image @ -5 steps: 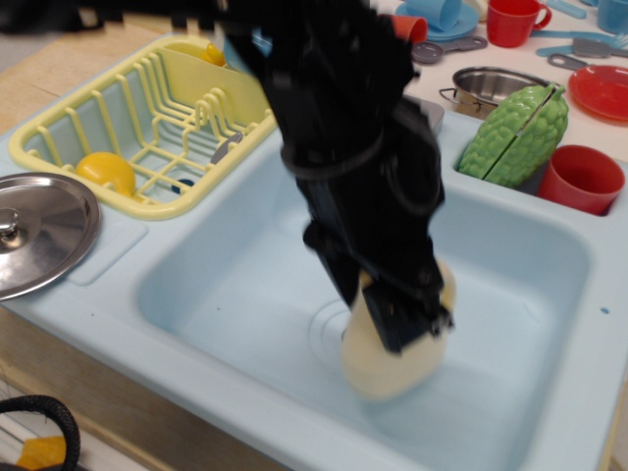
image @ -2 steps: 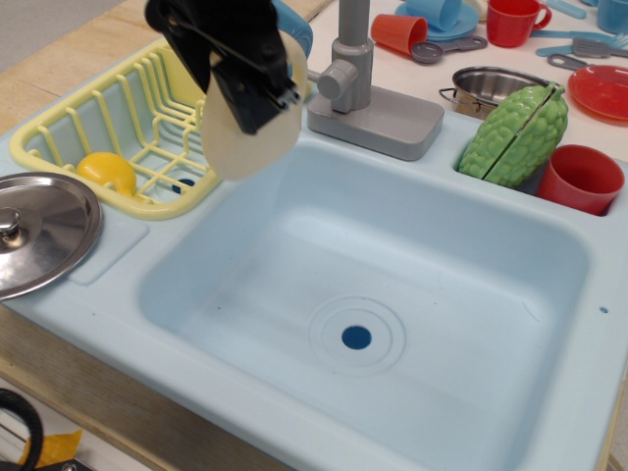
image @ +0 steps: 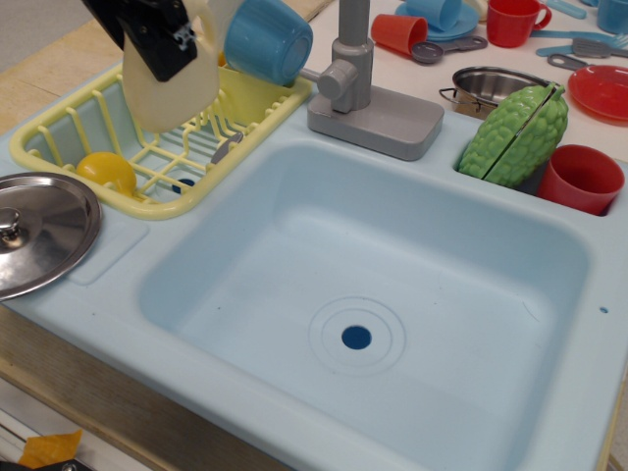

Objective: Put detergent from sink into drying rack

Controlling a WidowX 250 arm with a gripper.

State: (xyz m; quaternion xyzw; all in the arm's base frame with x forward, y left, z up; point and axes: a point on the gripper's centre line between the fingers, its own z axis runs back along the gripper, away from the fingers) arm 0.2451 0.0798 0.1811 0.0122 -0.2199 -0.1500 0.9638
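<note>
My black gripper (image: 157,39) is shut on the cream detergent bottle (image: 169,90) and holds it in the air over the pale yellow drying rack (image: 59,132), at the upper left. The bottle's lower body hangs above the rack's ribbed dividers; its handle shows to the right of the gripper. The light blue sink (image: 255,285) lies in the middle with its drain hole (image: 356,338) bare and nothing inside. The grey faucet (image: 355,69) stands at its back edge.
A blue cup (image: 270,39) rests at the rack's far corner and a small yellow ball toy (image: 108,172) sits inside the rack. A steel lid (image: 39,231) lies at left. A green vegetable toy (image: 515,132), red cup (image: 581,179), steel pot (image: 496,86) and dishes stand at the back right.
The gripper lifted the detergent out of the sink, then carried it left and back; it now hangs over the drying rack. The sink is left bare.
</note>
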